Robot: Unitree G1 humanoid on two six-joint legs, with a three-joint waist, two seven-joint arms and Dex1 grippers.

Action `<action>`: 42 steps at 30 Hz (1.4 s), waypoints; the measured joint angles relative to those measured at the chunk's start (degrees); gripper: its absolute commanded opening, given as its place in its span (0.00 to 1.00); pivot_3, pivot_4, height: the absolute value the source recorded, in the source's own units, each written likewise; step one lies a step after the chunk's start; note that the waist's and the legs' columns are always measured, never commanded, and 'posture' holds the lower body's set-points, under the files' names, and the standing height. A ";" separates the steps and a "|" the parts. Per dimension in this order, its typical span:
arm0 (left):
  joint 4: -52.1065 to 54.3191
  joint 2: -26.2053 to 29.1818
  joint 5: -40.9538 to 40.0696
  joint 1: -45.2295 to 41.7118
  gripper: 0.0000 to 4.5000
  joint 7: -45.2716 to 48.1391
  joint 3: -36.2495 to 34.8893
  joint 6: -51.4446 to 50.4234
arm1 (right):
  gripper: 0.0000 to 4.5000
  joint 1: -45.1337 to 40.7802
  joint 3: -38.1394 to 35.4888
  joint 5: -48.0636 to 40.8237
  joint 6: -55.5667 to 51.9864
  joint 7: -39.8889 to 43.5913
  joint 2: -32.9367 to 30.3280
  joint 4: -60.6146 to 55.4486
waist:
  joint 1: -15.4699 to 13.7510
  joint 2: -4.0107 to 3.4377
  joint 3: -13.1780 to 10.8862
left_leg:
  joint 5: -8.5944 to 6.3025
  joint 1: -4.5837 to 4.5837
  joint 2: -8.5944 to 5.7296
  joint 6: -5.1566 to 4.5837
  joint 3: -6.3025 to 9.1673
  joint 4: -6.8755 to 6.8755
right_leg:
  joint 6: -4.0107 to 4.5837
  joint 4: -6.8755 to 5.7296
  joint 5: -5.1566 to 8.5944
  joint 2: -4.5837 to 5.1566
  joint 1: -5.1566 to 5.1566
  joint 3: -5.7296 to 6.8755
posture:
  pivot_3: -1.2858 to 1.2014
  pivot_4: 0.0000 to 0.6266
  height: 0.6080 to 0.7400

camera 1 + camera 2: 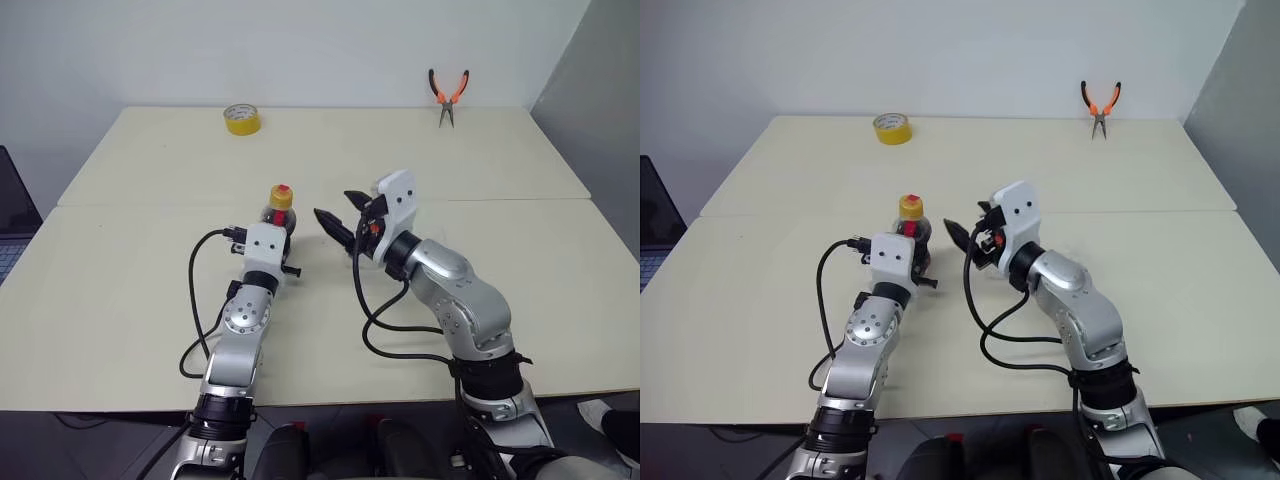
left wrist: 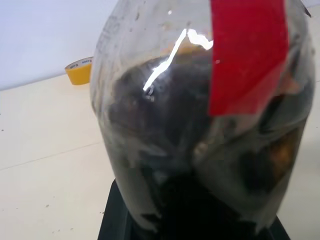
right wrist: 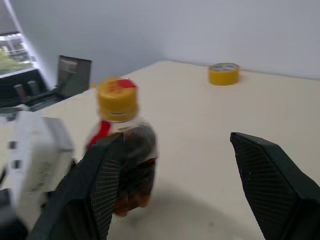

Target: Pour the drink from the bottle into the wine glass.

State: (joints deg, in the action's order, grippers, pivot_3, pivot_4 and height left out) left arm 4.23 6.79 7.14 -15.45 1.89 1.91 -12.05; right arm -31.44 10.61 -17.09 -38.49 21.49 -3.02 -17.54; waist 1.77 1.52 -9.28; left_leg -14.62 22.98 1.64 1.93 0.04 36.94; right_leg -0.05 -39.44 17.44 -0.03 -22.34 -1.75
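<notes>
The bottle (image 1: 280,207) is held upright above the table, a small clear plastic one with a yellow cap and a red label. The dark drink (image 2: 170,125) fills its lower body. My left gripper (image 1: 277,226) is shut on the bottle from the near side; its fingers are mostly hidden behind the white wrist housing. My right gripper (image 1: 342,212) hovers just right of the bottle at cap height, open, with nothing between its black fingers (image 3: 265,175). In the right wrist view the bottle (image 3: 122,145) sits beside the left finger, apart from it. The wine glass is mostly hidden behind my right gripper.
A yellow tape roll (image 1: 242,119) lies at the table's far left, and orange-handled pliers (image 1: 448,95) at the far right edge. A dark laptop (image 1: 10,225) sits off the table (image 1: 500,150) to the left. A seam runs across the table behind the bottle.
</notes>
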 measured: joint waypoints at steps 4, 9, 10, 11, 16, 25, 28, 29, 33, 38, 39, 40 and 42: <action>-0.01 -0.04 0.00 -0.01 0.17 0.09 0.09 -0.01 | 0.80 -1.96 2.48 0.10 -0.39 -0.24 2.03 0.16 | 0.01 0.00 0.00 | 0.00 0.00 0.01 0.00 0.02 0.01 | 0.00 -0.01 0.00 -0.01 0.00 0.01 | 0.52 0.24 1.00; -0.11 -0.03 0.00 -0.09 0.17 0.24 0.13 0.00 | 0.80 -5.71 2.71 1.52 1.28 -1.67 4.01 4.64 | -0.09 0.00 0.00 | 0.00 0.00 0.00 0.00 0.00 0.01 | 0.00 0.00 0.00 0.00 0.01 0.00 | 0.52 0.24 1.00; -0.11 -0.03 0.00 -0.10 0.17 0.32 0.16 -0.01 | 0.80 -6.27 2.90 2.22 1.86 -1.89 4.30 5.89 | -0.09 0.00 0.00 | 0.00 0.00 0.00 0.00 0.00 0.01 | 0.00 0.00 0.00 0.00 0.00 0.01 | 0.52 0.24 1.00; -0.12 -0.03 0.00 -0.11 0.17 0.39 0.17 0.00 | 0.80 -6.77 3.05 2.60 2.33 -2.02 4.47 7.08 | -0.09 0.00 0.00 | 0.00 0.00 0.00 0.00 0.00 0.01 | 0.00 0.00 0.00 0.00 0.00 0.00 | 0.52 0.24 1.00; -0.17 0.02 0.04 -0.19 0.17 1.10 0.20 0.00 | 0.80 -9.65 3.69 4.64 4.75 -2.28 5.29 11.74 | -0.06 0.00 0.00 | 0.00 0.00 0.01 0.00 0.00 0.00 | 0.00 0.00 0.00 0.00 0.00 0.01 | 0.52 0.24 1.00; -0.18 -0.03 0.14 -0.19 0.17 1.24 0.42 -0.04 | 0.80 -10.72 3.61 6.79 7.13 -2.91 5.68 15.89 | -0.09 0.00 0.00 | 0.00 0.00 0.01 0.00 0.00 0.01 | 0.01 -0.01 0.00 0.00 0.00 0.00 | 0.52 0.24 1.00; -0.18 -0.07 0.14 -0.19 0.17 1.25 0.67 -0.04 | 0.80 -10.70 3.37 6.81 7.14 -2.94 5.52 15.92 | -0.08 0.00 0.00 | 0.00 0.00 0.02 0.00 0.00 0.00 | 0.01 -0.01 0.00 0.00 0.00 0.01 | 0.52 0.24 1.00; -0.18 -0.07 0.14 -0.19 0.17 1.25 0.81 -0.04 | 0.80 -10.60 3.06 6.78 7.11 -2.94 5.39 15.92 | -0.08 0.00 0.00 | 0.00 0.00 0.02 0.00 0.00 0.00 | 0.01 -0.01 0.00 0.00 0.00 0.01 | 0.52 0.24 1.00; -0.33 -0.13 0.15 -0.19 0.17 1.35 1.51 -0.07 | 0.80 -9.06 2.14 6.23 6.59 -2.94 5.30 14.67 | -0.09 0.00 0.00 | 0.00 0.02 0.01 0.00 0.00 0.01 | 0.01 0.00 0.00 0.00 0.00 0.01 | 0.52 0.24 1.00; -0.47 -0.16 0.14 -0.19 0.17 1.41 2.32 -0.11 | 0.80 -5.22 1.39 4.21 4.17 -2.87 4.04 10.09 | -0.06 0.00 0.00 | 0.00 0.01 0.01 0.00 0.00 0.01 | 0.01 -0.02 0.00 0.00 0.00 0.00 | 0.52 0.24 1.00; -0.47 -0.16 0.12 -0.19 0.17 1.40 2.33 -0.12 | 0.80 -4.69 1.35 3.99 3.63 -2.87 3.73 9.16 | -0.02 0.00 0.00 | 0.00 0.00 0.02 0.00 0.00 0.00 | 0.01 -0.02 0.00 0.00 0.00 0.00 | 0.52 0.24 1.00; -0.47 -0.16 0.08 -0.19 0.17 1.31 2.25 -0.13 | 0.80 -4.25 1.19 3.67 3.00 -2.87 3.33 8.33 | -0.02 0.00 0.00 | 0.00 0.00 0.02 0.00 0.01 0.00 | 0.01 -0.02 0.00 0.00 0.00 0.01 | 0.52 0.24 1.00; -0.46 -0.05 0.00 -0.19 0.17 1.18 1.64 -0.11 | 0.80 -3.09 -0.64 3.31 1.78 -3.68 2.62 7.30 | -0.10 0.00 0.00 | 0.00 0.01 0.01 0.00 0.01 0.01 | 0.00 -0.01 0.00 0.00 0.00 0.01 | 0.52 0.24 1.00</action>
State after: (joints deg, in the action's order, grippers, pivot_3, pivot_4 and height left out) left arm 3.77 6.74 7.14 -15.63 3.07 3.55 -12.16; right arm -34.53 9.97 -13.78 -36.71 17.81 -0.39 -10.24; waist 1.67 1.52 -9.27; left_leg -14.62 22.99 1.65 1.93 0.05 36.95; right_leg -0.05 -39.45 17.44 -0.03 -22.34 -1.74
